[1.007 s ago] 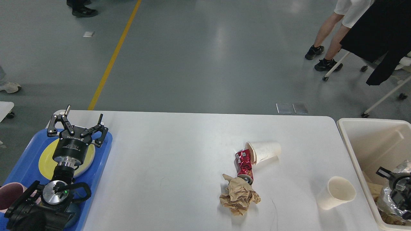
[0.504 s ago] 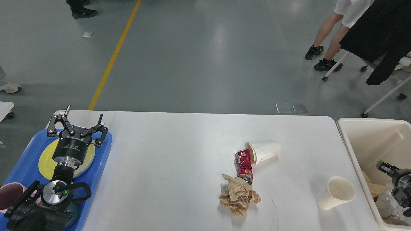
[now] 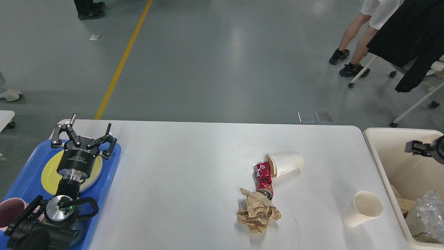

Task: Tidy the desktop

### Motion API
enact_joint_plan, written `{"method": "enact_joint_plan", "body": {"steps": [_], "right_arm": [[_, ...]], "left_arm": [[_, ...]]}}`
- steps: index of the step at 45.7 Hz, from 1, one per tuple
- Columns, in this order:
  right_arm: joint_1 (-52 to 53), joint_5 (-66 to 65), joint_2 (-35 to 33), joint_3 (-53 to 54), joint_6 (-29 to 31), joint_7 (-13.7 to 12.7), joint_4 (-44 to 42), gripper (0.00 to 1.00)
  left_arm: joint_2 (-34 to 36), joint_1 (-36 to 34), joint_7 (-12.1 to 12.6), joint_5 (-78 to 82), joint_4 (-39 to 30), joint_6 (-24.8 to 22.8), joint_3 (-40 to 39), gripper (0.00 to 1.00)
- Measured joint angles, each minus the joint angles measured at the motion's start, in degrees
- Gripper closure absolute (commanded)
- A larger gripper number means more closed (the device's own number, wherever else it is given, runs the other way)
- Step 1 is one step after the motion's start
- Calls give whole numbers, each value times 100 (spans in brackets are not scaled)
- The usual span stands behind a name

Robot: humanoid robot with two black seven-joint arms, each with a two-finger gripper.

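Note:
The white desktop point(image 3: 194, 166) carries a crushed red can point(image 3: 264, 178), a paper cup on its side point(image 3: 286, 163) touching the can, a crumpled brown paper point(image 3: 257, 212) and a second paper cup point(image 3: 364, 208) standing near the right edge. My left gripper point(image 3: 84, 133) is open and empty above the yellow plate point(image 3: 52, 175) on the blue tray point(image 3: 29, 173). My right gripper point(image 3: 416, 147) shows only as a small dark tip over the cream bin point(image 3: 385, 137); its fingers cannot be told apart.
The bin holds crumpled silver foil point(image 3: 428, 211) and brown scraps. A pink cup point(image 3: 8, 210) sits at the tray's near end. People's legs point(image 3: 350, 38) and a wheeled chair stand on the floor beyond the table's right corner.
My right gripper has risen out of the bin's near end and moved toward its far side, leaving the foil lying in the bin. The left arm has not moved.

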Motion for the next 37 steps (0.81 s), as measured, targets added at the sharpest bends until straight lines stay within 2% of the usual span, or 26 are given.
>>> {"method": "enact_joint_plan", "body": {"steps": [7,8,11,14,19,27,37], "right_arm": [[1590,5,755,-756,1432,-11,583,0],[2003,10,899,-819,1857,-11,763,0],[2643,16,1089,-848,2379,-11,1191,0],[3148,30,1171,-813,2662,-11,1705,0],[3802,39,1173,-736,2828,6,2650,0],[4531,235,1252,-729,2731,56,3884,0],[4609,432,1266,-809,2453,94,4379,1]], "left_arm": [[-1,0,0,0,-2,-1,0,3],[-1,0,0,0,-2,-4,0,3],[0,0,0,0,-1,-8,0,3],[0,0,0,0,-1,-8,0,3],[0,0,0,0,4,-3,0,3],[1,0,0,0,6,13,0,3],[3,0,0,0,6,18,0,3]]}}
